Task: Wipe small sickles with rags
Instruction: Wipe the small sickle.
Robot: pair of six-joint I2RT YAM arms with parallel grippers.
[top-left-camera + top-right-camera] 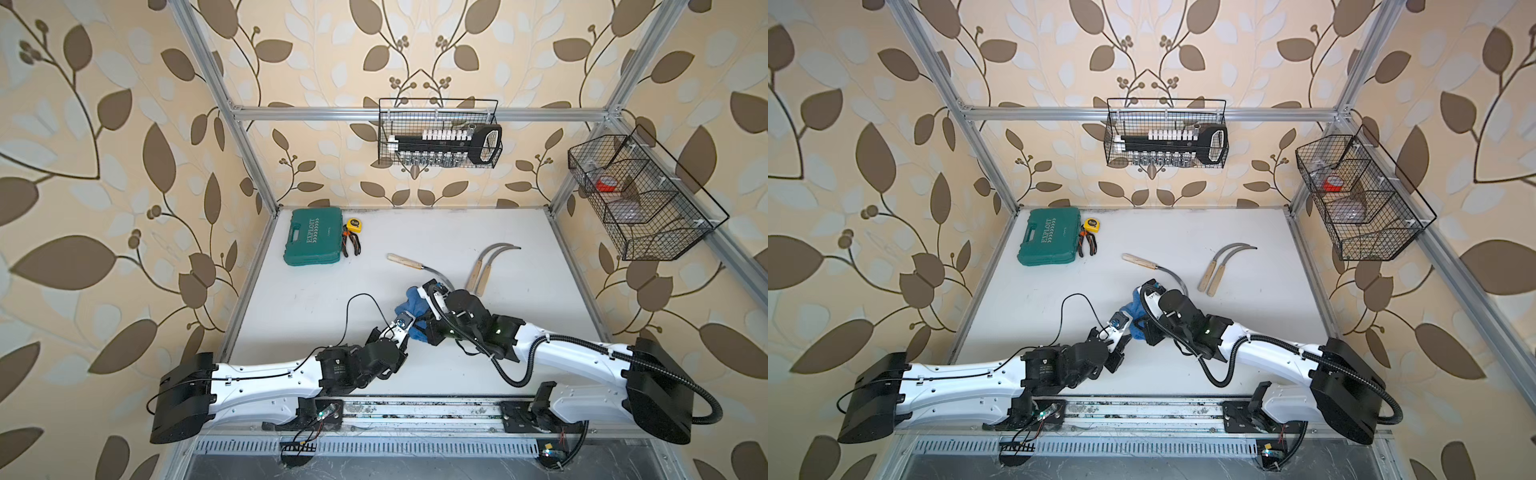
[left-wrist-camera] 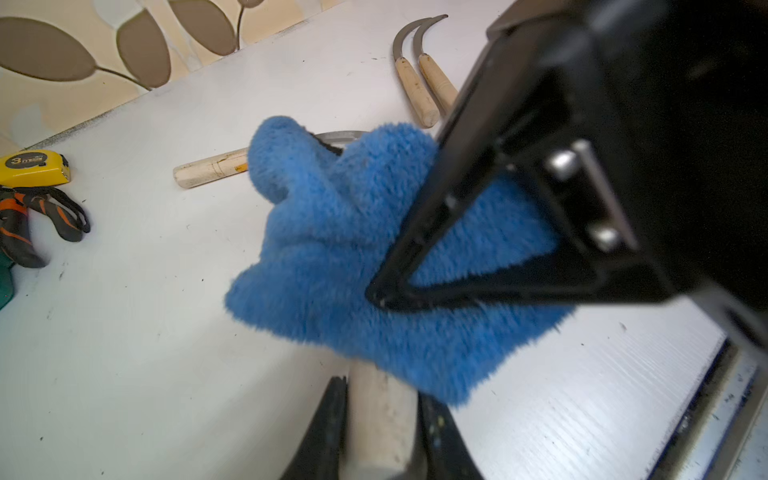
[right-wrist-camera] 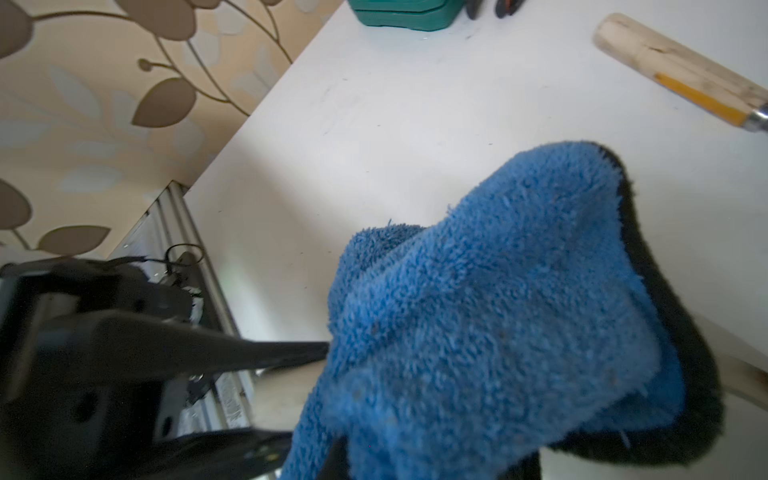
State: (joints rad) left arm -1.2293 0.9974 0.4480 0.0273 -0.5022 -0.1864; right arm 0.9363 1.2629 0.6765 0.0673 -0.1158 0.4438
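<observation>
The left gripper (image 2: 382, 395), on the arm from 7 o'clock, is clamped tight on the pale handle of the held sickle (image 2: 380, 432). The handle stands between its two fingers, and the blade is hidden under the rag (image 2: 353, 257). The right gripper (image 2: 376, 296), on the arm from 4 o'clock, has its jaws pinched together on the rag, tips meeting in the blue pile.

The rag hangs bunched over the held sickle near the middle of the table (image 1: 332, 311). Its dark trim shows along one edge in the right wrist view. Whether it touches the table cannot be told.

A second sickle (image 1: 405, 261) lies flat just at 12 o'clock of the rag, handle toward 10 o'clock, blade curving in under the right wrist. Two more sickles (image 1: 482, 272) lie side by side at 2 o'clock of the rag, handles toward 7 o'clock, blade tips toward 3 o'clock.

A green case (image 1: 313, 237) sits in the table's 10 o'clock corner. The pliers (image 1: 351, 245) and a yellow tape measure (image 1: 354, 224) lie just at its 3 o'clock side.
</observation>
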